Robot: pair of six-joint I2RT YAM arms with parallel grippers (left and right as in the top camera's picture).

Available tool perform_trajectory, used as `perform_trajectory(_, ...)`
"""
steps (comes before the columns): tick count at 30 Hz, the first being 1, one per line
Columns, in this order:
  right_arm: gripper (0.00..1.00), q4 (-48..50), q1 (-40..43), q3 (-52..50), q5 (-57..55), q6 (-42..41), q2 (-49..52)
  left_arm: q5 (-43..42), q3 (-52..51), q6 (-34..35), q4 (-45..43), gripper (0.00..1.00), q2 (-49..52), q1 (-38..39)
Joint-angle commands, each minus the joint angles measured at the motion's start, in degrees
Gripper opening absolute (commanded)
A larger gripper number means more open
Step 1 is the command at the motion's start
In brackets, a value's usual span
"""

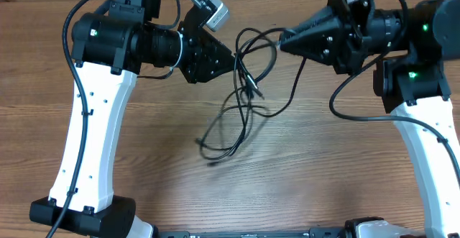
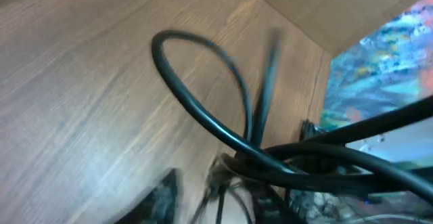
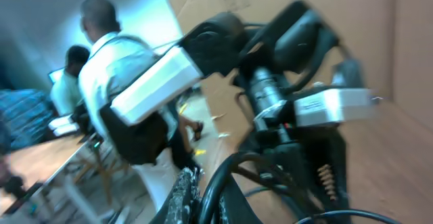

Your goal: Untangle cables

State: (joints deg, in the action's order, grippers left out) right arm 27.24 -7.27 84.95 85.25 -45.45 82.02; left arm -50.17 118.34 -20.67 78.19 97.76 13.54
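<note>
The cables [image 1: 244,87] are thin black cords in a loose tangle at the middle of the wooden table. Their upper loops are lifted between the two grippers, and the lower strands trail toward the front, ending near a plug [image 1: 213,162]. My left gripper [image 1: 233,57] is closing on the cables from the left. My right gripper [image 1: 282,40] is shut on a strand from the right. In the left wrist view a cable loop [image 2: 196,102] arches up from the blurred jaws [image 2: 223,183]. In the right wrist view a cable [image 3: 226,173] curves over the jaws [image 3: 210,197].
The wooden table [image 1: 144,166] lies under the tangle. A cardboard wall [image 2: 304,7] stands behind the table. The left arm [image 3: 270,82] fills the right wrist view, with people [image 3: 115,55] behind it. The white arm links [image 1: 93,137] stand at both sides.
</note>
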Motion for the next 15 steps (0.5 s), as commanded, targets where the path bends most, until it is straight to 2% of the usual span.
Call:
perform_trajectory(1,0.04,6.03,-1.64,0.96,2.97,-14.16,-0.57,-0.52,0.63,-1.6,-1.66,0.07,0.61,0.48)
perform_trajectory(12,0.04,6.82,-1.97,0.96,2.95,-14.27,-0.55,-0.2,0.63,-1.4,-1.27,0.04,0.61,1.16)
perform_trajectory(15,0.04,6.8,-1.4,0.96,2.99,-12.7,-0.55,2.36,0.63,-0.83,-0.68,0.04,0.61,1.01)
